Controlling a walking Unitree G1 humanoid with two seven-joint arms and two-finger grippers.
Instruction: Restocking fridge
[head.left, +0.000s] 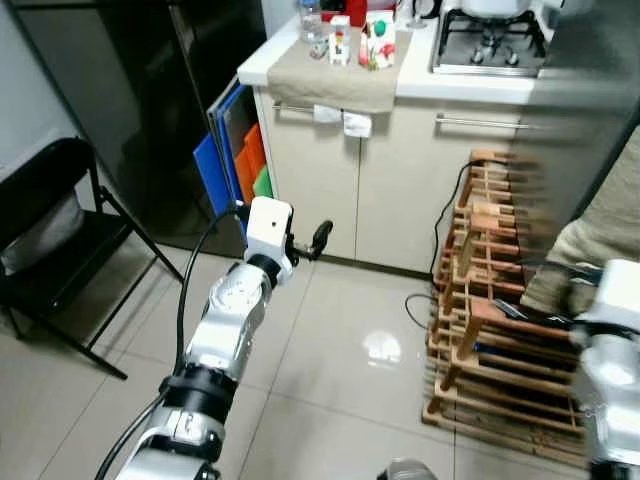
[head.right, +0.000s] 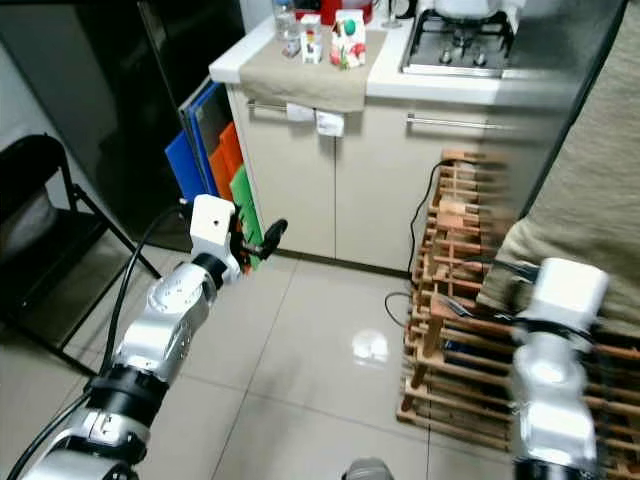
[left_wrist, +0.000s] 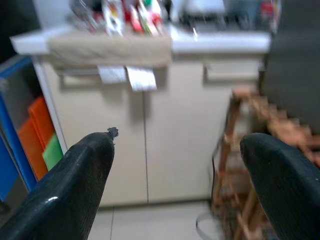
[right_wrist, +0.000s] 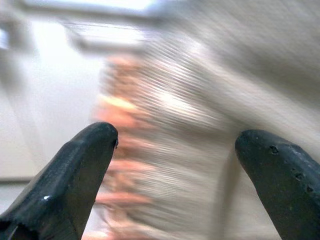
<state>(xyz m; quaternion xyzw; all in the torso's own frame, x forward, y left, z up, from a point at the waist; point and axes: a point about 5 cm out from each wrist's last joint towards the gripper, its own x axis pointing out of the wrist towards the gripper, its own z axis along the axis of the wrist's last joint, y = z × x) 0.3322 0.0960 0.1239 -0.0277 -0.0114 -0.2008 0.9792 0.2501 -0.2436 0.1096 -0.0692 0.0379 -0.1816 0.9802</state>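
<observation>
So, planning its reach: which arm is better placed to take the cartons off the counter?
Probably left: the left gripper is low, open, toward the cartons on the counter; the right gripper faces the wooden rack.

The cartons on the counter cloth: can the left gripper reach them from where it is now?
Probably not yet. The left gripper, open, hangs low in front of the cabinet doors, while the cartons stand up on the counter. Nothing blocks the way; the arm must rise and come closer.
</observation>
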